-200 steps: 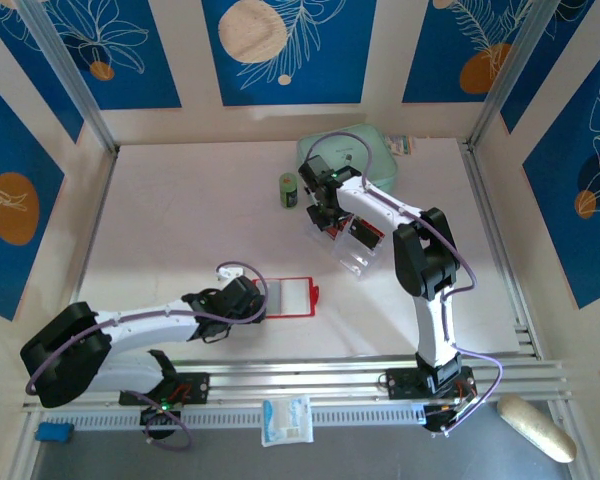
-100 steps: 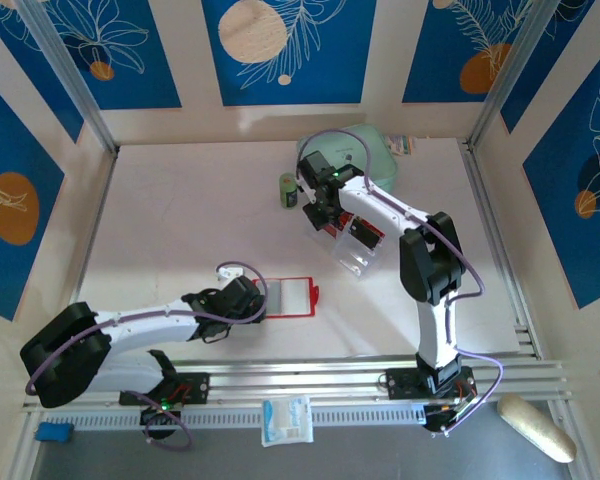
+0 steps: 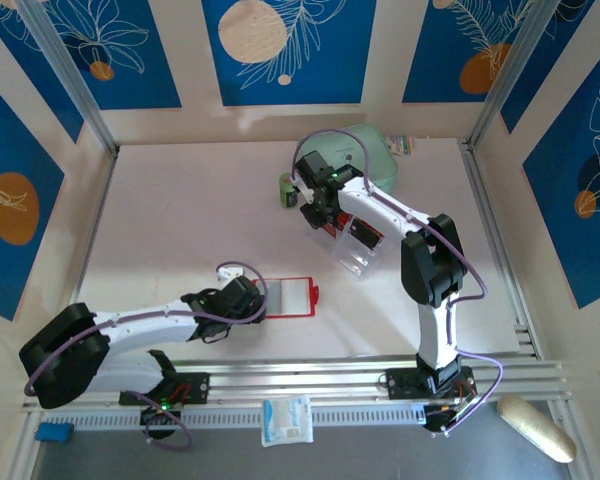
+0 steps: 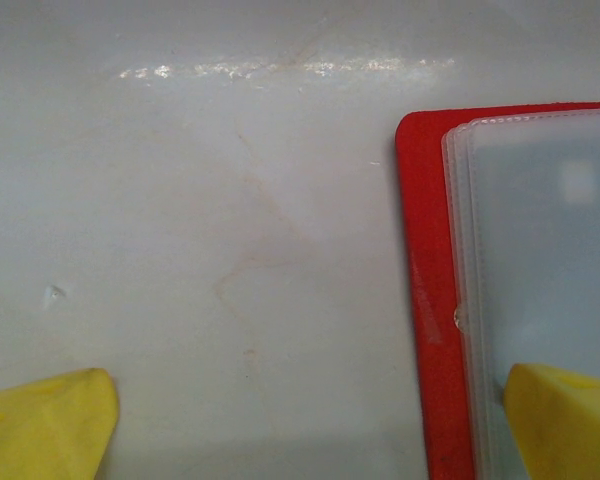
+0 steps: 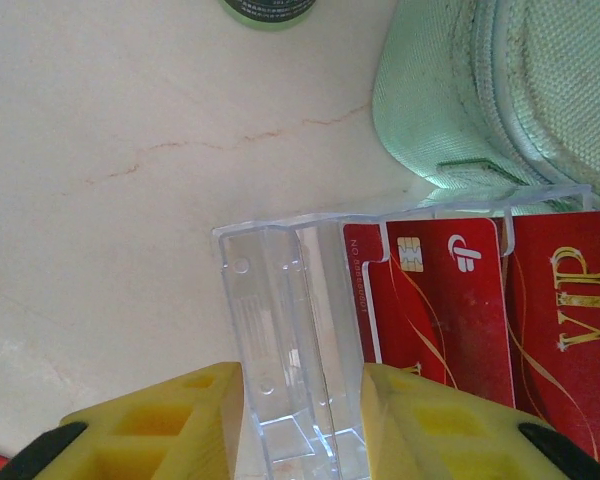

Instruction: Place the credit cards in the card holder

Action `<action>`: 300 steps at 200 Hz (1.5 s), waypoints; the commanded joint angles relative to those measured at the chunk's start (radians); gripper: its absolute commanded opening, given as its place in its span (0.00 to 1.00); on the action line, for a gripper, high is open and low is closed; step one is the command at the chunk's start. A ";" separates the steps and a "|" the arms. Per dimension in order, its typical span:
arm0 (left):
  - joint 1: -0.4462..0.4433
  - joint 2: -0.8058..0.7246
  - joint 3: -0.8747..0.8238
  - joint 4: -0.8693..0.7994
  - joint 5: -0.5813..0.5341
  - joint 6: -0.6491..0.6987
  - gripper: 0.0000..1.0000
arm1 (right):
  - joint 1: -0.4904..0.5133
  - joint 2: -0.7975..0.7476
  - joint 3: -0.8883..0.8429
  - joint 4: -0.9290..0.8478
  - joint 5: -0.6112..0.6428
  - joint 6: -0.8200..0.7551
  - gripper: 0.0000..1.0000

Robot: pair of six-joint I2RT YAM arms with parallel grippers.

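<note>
The left end effector is wide open and low over the desk. One yellow fingertip is over bare surface and the other lies over the pale inner pockets of the card holder. The holder lies open and flat near the front of the desk, just beside that arm's wrist. The right end effector has its jaws parted, with the empty end compartment of a clear plastic tray between them; whether they touch its walls cannot be told. The credit cards, red with pale markings, stand in the next compartments of that tray, well apart from the holder. Just behind the tray sits a mint-green zip pouch, and a small green bottle stands near it.
</note>
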State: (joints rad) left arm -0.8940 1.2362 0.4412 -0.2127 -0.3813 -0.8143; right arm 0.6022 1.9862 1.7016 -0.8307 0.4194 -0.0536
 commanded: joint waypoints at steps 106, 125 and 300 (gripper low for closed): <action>0.007 -0.009 0.004 -0.017 0.018 0.001 1.00 | 0.001 0.049 -0.005 -0.015 0.029 -0.035 0.09; 0.007 -0.007 0.002 -0.017 0.019 -0.001 1.00 | 0.001 0.052 -0.008 -0.014 0.036 -0.043 0.17; 0.011 -0.056 0.039 -0.057 0.018 0.026 1.00 | 0.013 0.014 -0.024 -0.001 0.089 -0.071 0.00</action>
State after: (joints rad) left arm -0.8921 1.2110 0.4419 -0.2256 -0.3698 -0.8108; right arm 0.6033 2.0331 1.6932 -0.8253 0.4850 -0.1062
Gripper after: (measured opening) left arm 0.996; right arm 0.061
